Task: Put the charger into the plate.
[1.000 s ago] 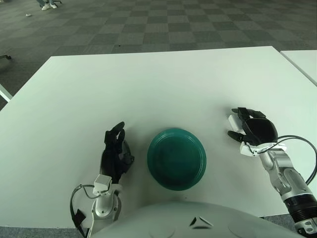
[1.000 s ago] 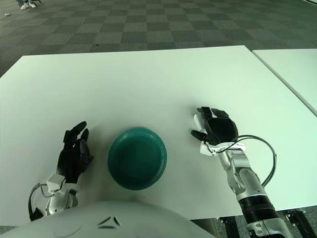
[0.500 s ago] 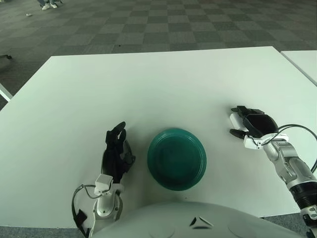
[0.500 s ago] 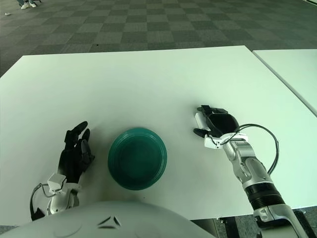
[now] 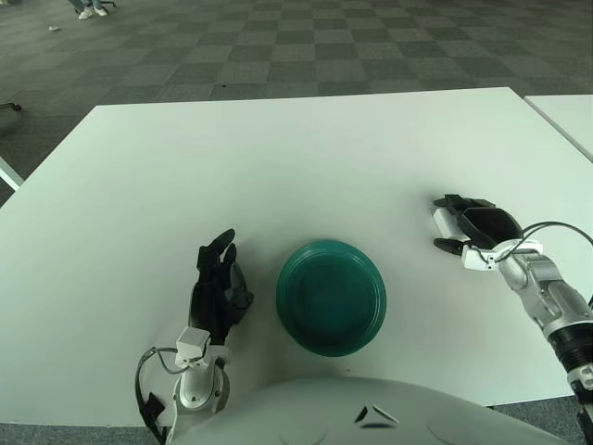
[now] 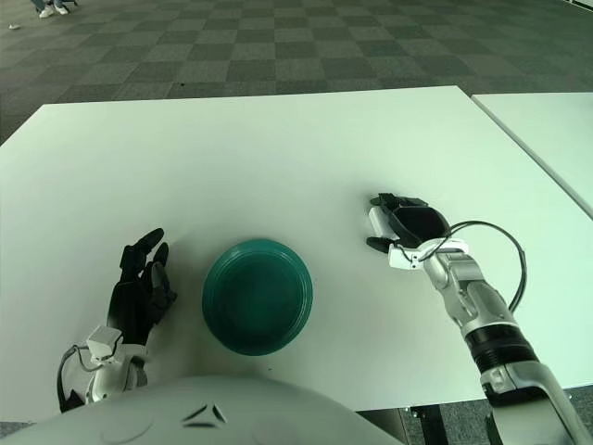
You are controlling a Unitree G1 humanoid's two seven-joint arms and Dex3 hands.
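The dark green plate [image 5: 331,296] sits on the white table near its front edge. The small white charger [image 5: 444,222] is to the right of the plate, at table level. My right hand [image 5: 468,227] is curled around the charger, with fingers above it and the thumb below it. Most of the charger is hidden by the hand. The right hand is about a hand's width to the right of the plate. My left hand [image 5: 218,283] is held above the table just left of the plate, with its fingers relaxed and holding nothing.
The white table [image 5: 278,158] stretches far back and to both sides. A second white table [image 5: 570,111] stands at the right across a narrow gap. A black cable [image 6: 505,269] loops from my right wrist.
My right hand has turned at the wrist and shifted slightly right and back, and its forearm has swung outward. The charger has stayed between its fingers. The left hand and plate have not moved.
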